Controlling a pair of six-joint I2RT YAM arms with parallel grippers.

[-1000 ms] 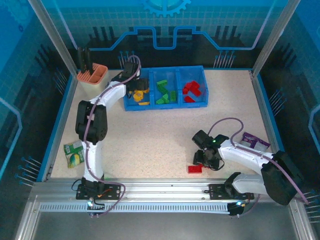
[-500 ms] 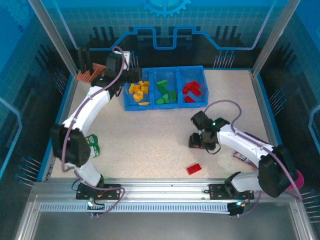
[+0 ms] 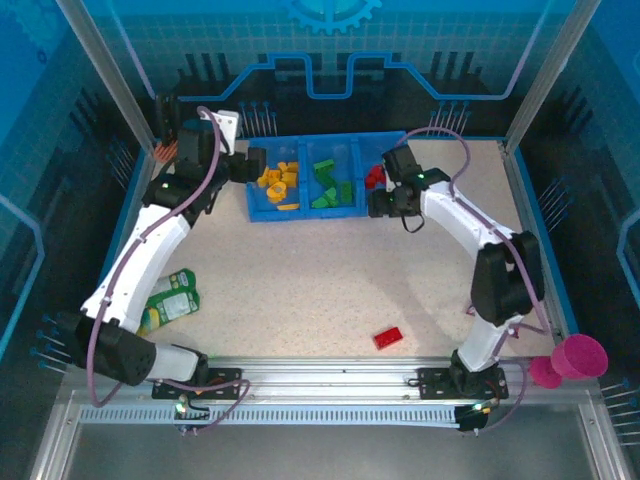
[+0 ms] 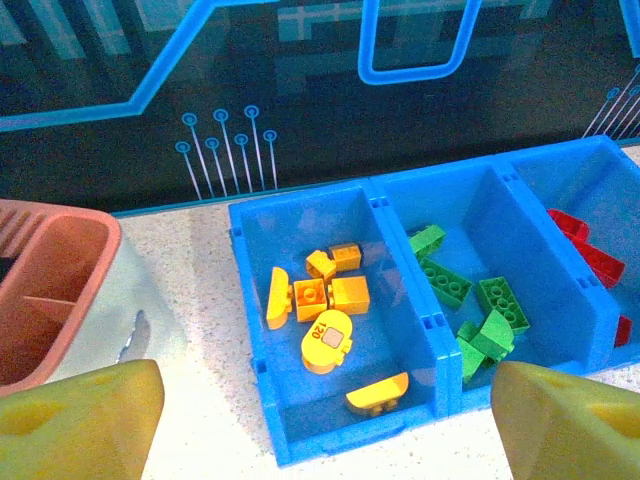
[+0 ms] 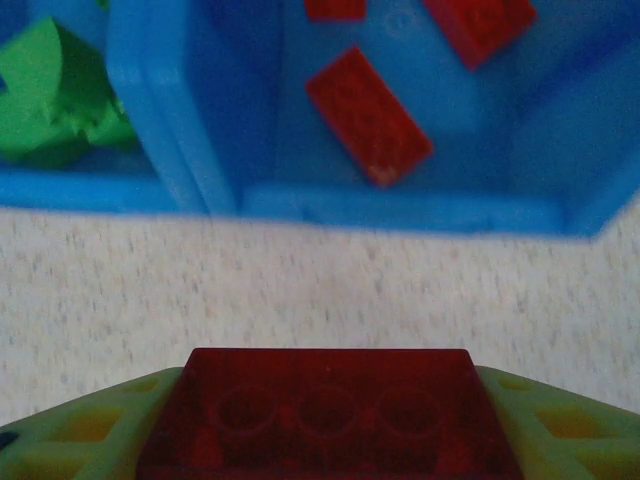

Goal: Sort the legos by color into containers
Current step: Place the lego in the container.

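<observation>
Right gripper [image 3: 384,203] swung up from mid-table to red bin of blue tray [image 3: 300,214], clamped on red brick [image 5: 325,410]. Left gripper [image 4: 322,425] backed off yellow bricks [image 4: 325,300], jaws wide, empty. Stray brick [image 3: 390,338] on table [image 3: 300,290]; sorting nearly done.

Tray [image 3: 330,213] bright blue, 3 compartments: yellow-orange bricks [image 4: 325,305] in the left one, green bricks [image 4: 470,300] in the middle, red bricks [image 5: 368,115] in the right. Table top [image 3: 300,270] cream with fine dark speckle, carrying 1 red brick [image 3: 389,338] and a green packet [image 3: 172,298]; cup [image 3: 578,357] pink, holder [image 4: 50,290] salmon-orange. Fingers of the right gripper [image 5: 80,430] yellow-green either side of a dark red brick [image 5: 325,420], fingers of the left gripper [image 4: 80,415] yellow, arms [image 3: 150,260] white with black joints and purple cables [image 3: 455,135], back wall [image 4: 300,100] dark with blue circuit lines.
</observation>
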